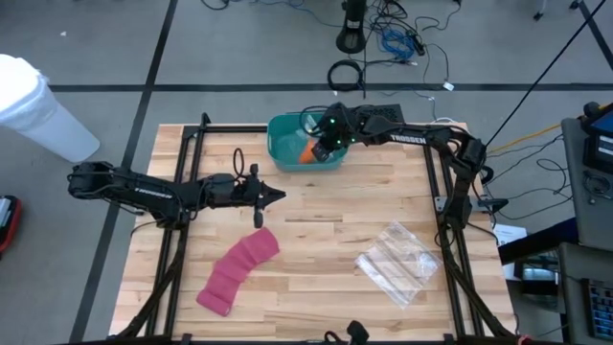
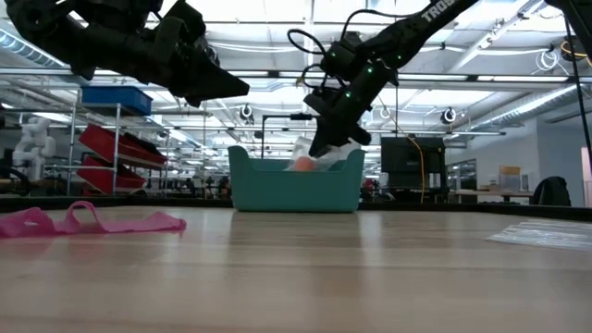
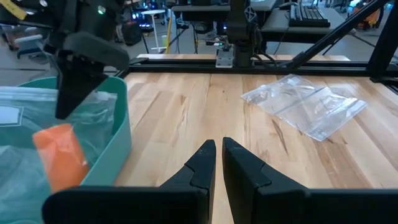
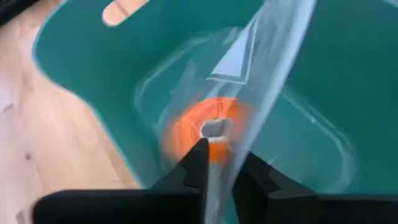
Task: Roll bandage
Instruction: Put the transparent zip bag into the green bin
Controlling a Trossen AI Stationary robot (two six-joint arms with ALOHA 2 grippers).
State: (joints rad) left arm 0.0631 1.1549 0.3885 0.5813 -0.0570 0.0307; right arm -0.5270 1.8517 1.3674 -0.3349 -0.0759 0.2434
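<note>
Pink bandage (image 1: 239,269) lies unrolled on the near part of the wooden table (image 1: 326,206), untouched. Just beyond it the left gripper (image 1: 278,196) hovers with jaws together, seemingly waiting. Farthest, the right gripper (image 1: 320,151) reaches into the teal bin (image 1: 283,144), jaws pinched on a clear plastic bag (image 4: 261,81) holding an orange roll (image 4: 208,127), probably clearing it.
</note>
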